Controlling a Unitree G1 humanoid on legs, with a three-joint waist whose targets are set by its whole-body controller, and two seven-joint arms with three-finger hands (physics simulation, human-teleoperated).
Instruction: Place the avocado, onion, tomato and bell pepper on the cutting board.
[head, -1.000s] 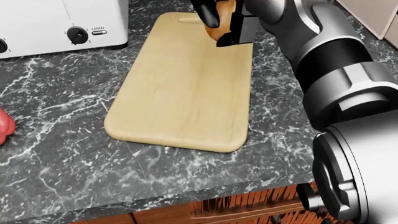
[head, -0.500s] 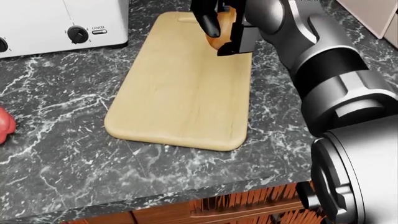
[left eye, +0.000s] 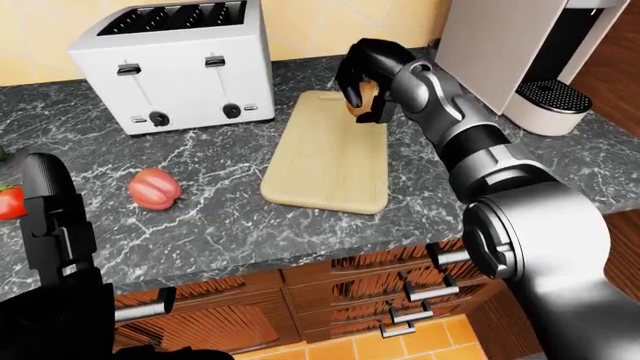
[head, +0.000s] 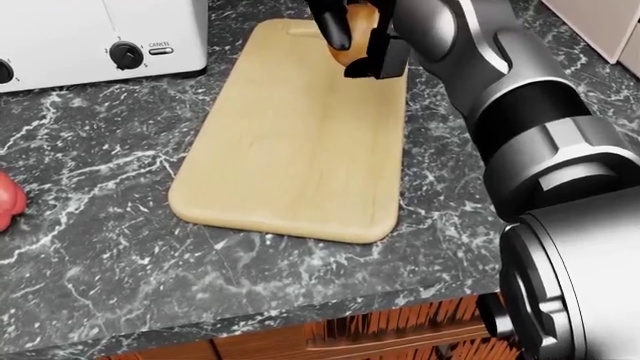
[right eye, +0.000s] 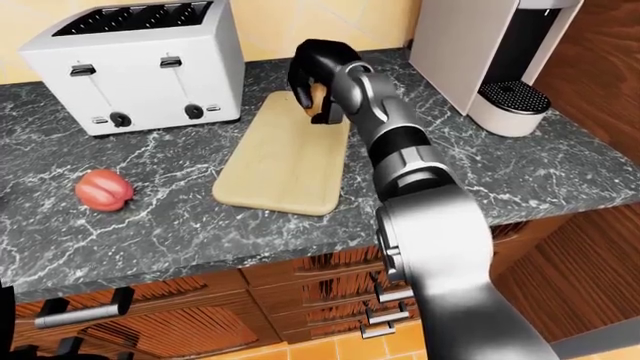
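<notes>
Left-eye view: the right hand (left eye: 365, 81) reaches to the far end of the cutting board (left eye: 328, 161), its black fingers curled tight round a tan onion (left eye: 366, 96) held just above the wood. At 9 o'clock of the board lies a red bell pepper (left eye: 154, 188) on the dark marble counter (left eye: 220, 225); a tomato (left eye: 10, 202) shows at the view's left edge. A white toaster (left eye: 178, 64) stands at 11 o'clock of the board, a white coffee machine (left eye: 535, 52) at 2 o'clock. The left hand (left eye: 52, 225) rises at the lower left, well apart from everything; whether its fingers are spread or closed I cannot tell.

Head view: the right forearm (head: 520, 97) fills the right side and hides part of the counter beside the board. The board's surface below the hand is bare wood. The pepper's edge peeks in at 9 o'clock.

Right-eye view: wooden drawers (right eye: 250, 300) with metal handles run beneath the counter. Only a dark green edge, likely the avocado's, shows at the left edge of the left-eye view.
</notes>
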